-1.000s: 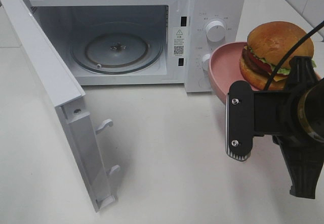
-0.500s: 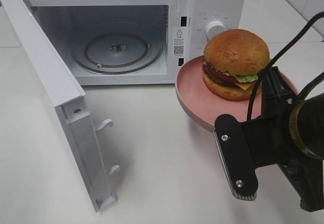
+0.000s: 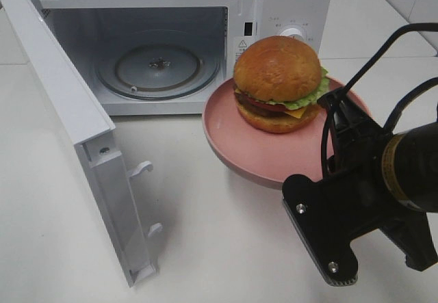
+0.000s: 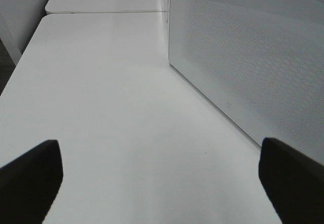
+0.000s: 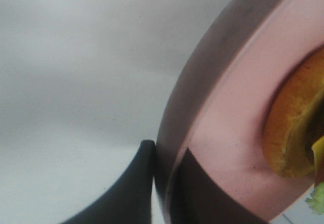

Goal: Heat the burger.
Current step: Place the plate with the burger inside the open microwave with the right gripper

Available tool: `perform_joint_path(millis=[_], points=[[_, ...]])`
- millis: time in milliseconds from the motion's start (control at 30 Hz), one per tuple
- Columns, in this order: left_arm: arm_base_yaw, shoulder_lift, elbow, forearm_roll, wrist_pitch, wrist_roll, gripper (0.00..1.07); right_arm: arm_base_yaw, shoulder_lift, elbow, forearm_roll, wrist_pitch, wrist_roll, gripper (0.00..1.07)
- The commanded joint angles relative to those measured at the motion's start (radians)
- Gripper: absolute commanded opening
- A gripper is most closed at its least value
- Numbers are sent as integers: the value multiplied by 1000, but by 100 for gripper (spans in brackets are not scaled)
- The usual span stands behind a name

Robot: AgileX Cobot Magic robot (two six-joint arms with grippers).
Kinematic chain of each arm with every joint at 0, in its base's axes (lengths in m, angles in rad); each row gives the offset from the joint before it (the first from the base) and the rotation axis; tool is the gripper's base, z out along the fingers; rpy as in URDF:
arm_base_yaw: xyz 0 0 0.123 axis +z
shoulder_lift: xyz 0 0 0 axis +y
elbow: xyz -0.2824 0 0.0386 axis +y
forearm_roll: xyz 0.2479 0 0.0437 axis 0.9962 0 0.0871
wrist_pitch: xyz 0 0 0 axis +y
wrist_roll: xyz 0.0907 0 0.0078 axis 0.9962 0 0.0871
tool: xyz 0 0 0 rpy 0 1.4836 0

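The burger (image 3: 277,84), a glossy brown bun with lettuce, tomato and cheese, rests on a pink round plate (image 3: 233,139) held in the air just in front and to the right of the microwave's open cavity. My right gripper (image 3: 337,115) is shut on the plate's right rim. The right wrist view shows its fingers (image 5: 136,183) pinching that rim (image 5: 202,82), with the burger's bottom bun (image 5: 293,133) beyond. My left gripper (image 4: 159,150) stands open with nothing between its fingers, low over the table beside the door's outer face. It does not show in the high view.
The white microwave (image 3: 287,2) stands at the back with a bare glass turntable (image 3: 157,70) inside. Its door (image 3: 68,118) swings out far to the left toward the front, latch hooks (image 3: 140,169) sticking out. White tabletop (image 3: 219,234) lies in front.
My right arm has carried the plate and burger leftward, from beside the control panel to in front of the cavity's right edge. The left gripper's opening has not changed.
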Motion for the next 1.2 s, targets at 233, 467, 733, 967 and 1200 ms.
perform_joint_path(millis=[233, 467, 733, 967, 1200], points=[[3, -18, 4, -9, -9, -6, 98, 2, -10, -6, -59, -121, -110, 2], [3, -18, 4, -9, -9, -6, 98, -93, -10, -6, 8, -228, -292, 2], [3, -18, 4, -9, -9, -6, 98, -184, -10, -25, 284, -273, -638, 2], [3, -18, 4, -9, -9, -6, 98, -233, -8, -68, 458, -265, -845, 2], [3, -18, 4, -9, -9, -6, 98, -287, 4, -111, 590, -259, -1012, 2]])
